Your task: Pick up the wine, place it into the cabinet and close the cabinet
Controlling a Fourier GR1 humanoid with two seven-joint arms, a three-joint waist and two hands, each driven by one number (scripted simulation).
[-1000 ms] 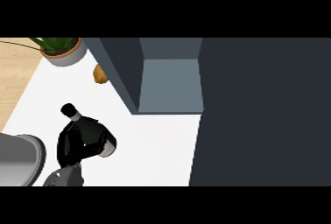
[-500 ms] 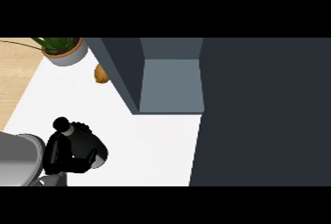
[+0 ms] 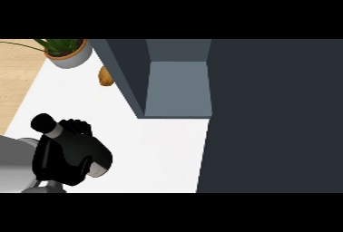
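The wine bottle [image 3: 55, 129] is dark with a black cap and a grey neck, and it shows at the lower left of the head view. It is tilted, with its neck pointing up and left. My left hand [image 3: 67, 156] is curled round the bottle's body and hides most of it; a pale grey end shows at the hand's lower right. The open cabinet [image 3: 178, 88] stands up and to the right of the hand, well apart from it, with a grey-blue inside. Its dark door [image 3: 275, 113] fills the right side of the view. My right hand does not show.
A potted plant [image 3: 67, 53] stands at the top left on the white counter [image 3: 161, 154]. A small brown object [image 3: 105, 77] sits against the cabinet's left wall. A wooden surface [image 3: 17, 77] runs along the counter's left edge.
My left hand with the bottle has moved down and to the left, away from the cabinet. The bottle's neck now leans further to the left.
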